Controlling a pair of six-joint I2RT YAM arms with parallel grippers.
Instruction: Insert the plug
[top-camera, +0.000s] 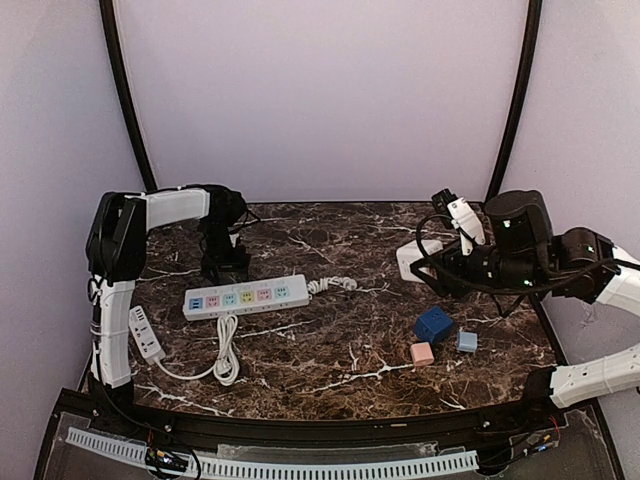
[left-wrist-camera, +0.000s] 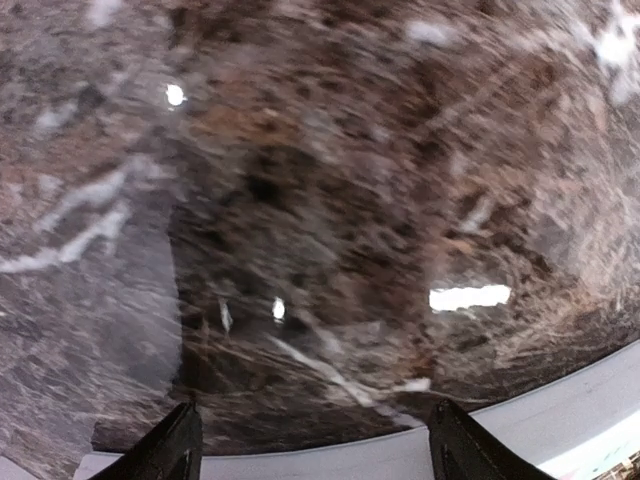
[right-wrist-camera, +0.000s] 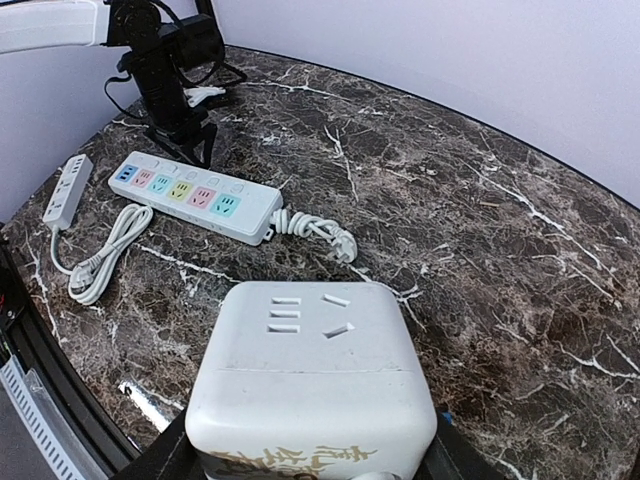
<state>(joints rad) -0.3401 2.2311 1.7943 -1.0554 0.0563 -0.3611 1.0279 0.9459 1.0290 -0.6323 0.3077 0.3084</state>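
Socket cube (right-wrist-camera: 310, 390) in right jaws, open marble (top-camera: 360, 250) toward strip (top-camera: 246, 297)

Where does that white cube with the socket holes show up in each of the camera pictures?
Top external: the white cube is right of centre, toward the back.
Left wrist: not in it; mostly marble tabletop.
Right wrist: the cube is bottom centre, large in the foreground.
Shared landmark: the coloured power strip, left of centre from above, upper left in the right wrist view.
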